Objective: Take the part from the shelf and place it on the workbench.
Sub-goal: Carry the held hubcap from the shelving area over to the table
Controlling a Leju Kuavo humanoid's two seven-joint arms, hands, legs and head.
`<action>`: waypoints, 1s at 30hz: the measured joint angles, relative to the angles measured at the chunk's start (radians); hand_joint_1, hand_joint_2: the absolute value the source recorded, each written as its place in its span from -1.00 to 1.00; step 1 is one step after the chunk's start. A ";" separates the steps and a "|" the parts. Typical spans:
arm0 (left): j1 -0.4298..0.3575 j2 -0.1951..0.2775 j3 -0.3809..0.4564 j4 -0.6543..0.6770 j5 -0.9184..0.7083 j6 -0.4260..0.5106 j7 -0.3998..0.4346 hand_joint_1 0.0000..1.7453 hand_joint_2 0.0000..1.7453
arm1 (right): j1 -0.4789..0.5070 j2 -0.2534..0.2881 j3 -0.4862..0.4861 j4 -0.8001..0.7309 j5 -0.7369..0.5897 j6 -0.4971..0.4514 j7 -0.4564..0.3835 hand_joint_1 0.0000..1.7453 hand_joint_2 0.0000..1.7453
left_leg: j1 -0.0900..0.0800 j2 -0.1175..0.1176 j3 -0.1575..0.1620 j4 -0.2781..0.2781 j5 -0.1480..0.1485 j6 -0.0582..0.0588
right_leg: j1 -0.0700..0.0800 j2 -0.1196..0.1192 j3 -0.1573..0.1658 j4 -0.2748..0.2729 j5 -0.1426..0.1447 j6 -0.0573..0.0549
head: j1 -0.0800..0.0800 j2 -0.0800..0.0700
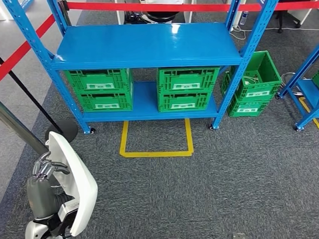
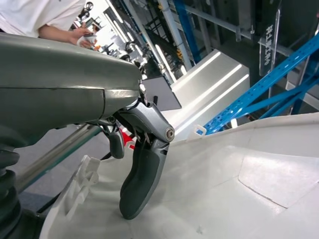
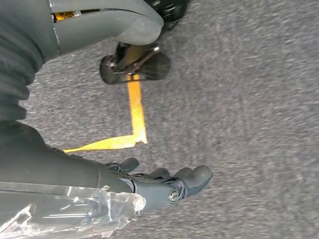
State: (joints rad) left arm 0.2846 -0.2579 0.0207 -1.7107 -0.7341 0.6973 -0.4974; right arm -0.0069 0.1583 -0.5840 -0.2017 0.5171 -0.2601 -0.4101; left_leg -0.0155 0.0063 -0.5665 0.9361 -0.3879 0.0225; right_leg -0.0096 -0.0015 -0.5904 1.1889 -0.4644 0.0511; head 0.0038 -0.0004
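My left hand [image 1: 47,168] is gripping the white part [image 1: 77,186], its long axis running away from the shelf [image 1: 150,47]; its lower end's just inside the picture. My right hand [image 3: 165,181] hangs loose, fingers apart, holding nothing.

A: Non-task stuff around the blue shelf [image 1: 150,47]?
B: Two stacks of green crates [image 1: 100,89] [image 1: 186,88] on its lower level. More green crates [image 1: 253,84] on the floor just right of it.
A: Floor?
B: Grey carpet [image 1: 211,189], yellow tape outline [image 1: 156,142] just in front of the shelf. Red barrier tape [image 1: 158,6] runs behind it. Black round stand base [image 1: 64,130] near its front left leg.
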 joint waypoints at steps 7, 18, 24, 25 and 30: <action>-0.012 0.002 -0.003 0.013 0.010 -0.001 -0.002 1.00 1.00 | -0.005 0.007 -0.009 0.000 -0.005 -0.001 0.001 -1.00 1.00 | 0.003 -0.003 -0.056 0.038 0.012 -0.036 | 0.006 -0.002 0.106 -0.222 -0.018 -0.042 | -0.002 0.000; -0.026 0.009 -0.004 0.032 0.013 -0.003 -0.002 1.00 1.00 | -0.004 0.010 -0.024 -0.001 -0.005 -0.002 0.001 -1.00 1.00 | 0.012 -0.006 0.130 0.022 -0.117 -0.044 | 0.007 -0.002 -0.064 -0.199 0.128 -0.033 | -0.009 0.000; -0.029 0.010 -0.004 0.037 0.013 -0.003 -0.002 1.00 1.00 | 0.007 0.010 -0.026 -0.002 -0.006 -0.002 0.001 -1.00 1.00 | 0.012 -0.003 0.086 -0.005 -0.065 -0.003 | 0.000 0.001 -0.110 -0.112 0.032 0.000 | -0.008 0.000; -0.029 0.010 -0.004 0.037 0.013 -0.003 -0.002 1.00 1.00 | 0.008 0.010 -0.026 -0.002 -0.006 -0.002 0.001 -1.00 1.00 | 0.012 -0.003 0.069 -0.004 -0.050 0.000 | 0.000 0.001 -0.129 -0.040 -0.026 0.004 | -0.005 0.000; -0.029 0.010 -0.004 0.046 0.016 -0.003 -0.002 1.00 1.00 | 0.006 0.010 -0.027 -0.002 -0.010 -0.002 0.001 -1.00 1.00 | 0.014 -0.001 -0.023 0.005 0.019 -0.014 | -0.003 0.001 -0.041 0.048 -0.001 0.012 | -0.003 0.000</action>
State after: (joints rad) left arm 0.2554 -0.2480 0.0167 -1.6646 -0.7181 0.6939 -0.4994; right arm -0.0007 0.1682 -0.6114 -0.2039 0.5076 -0.2616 -0.4088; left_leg -0.0013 0.0051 -0.5893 0.9407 -0.3693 0.0090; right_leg -0.0131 -0.0008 -0.6314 1.2370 -0.4652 0.0631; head 0.0006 -0.0004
